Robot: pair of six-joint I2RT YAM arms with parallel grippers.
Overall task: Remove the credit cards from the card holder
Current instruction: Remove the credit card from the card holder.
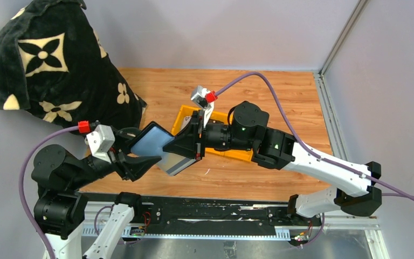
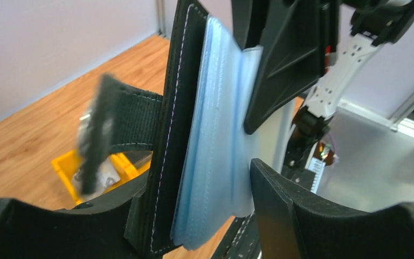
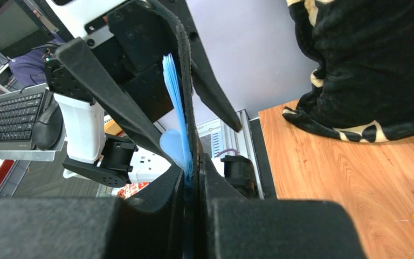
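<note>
The black card holder (image 1: 152, 140) hangs in the air above the table, open, with its blue plastic sleeves (image 2: 221, 135) fanned out. My right gripper (image 1: 175, 147) is shut on its edge, pinching cover and sleeves together (image 3: 194, 181). My left gripper (image 2: 194, 216) is open, one finger by the black cover (image 2: 180, 124) and the other just clear of the sleeves. The strap tab (image 2: 118, 129) sticks out to the side, blurred. A silvery-grey credit card (image 1: 178, 163) with a dark stripe sits in the holder, under the blue sleeves, held up off the table with it.
A yellow bin (image 1: 186, 116) stands on the wooden table behind the right gripper, also in the left wrist view (image 2: 67, 162). A big black plush cloth with cream flowers (image 1: 54, 65) fills the back left. A metal rail (image 1: 323, 81) edges the table's right side.
</note>
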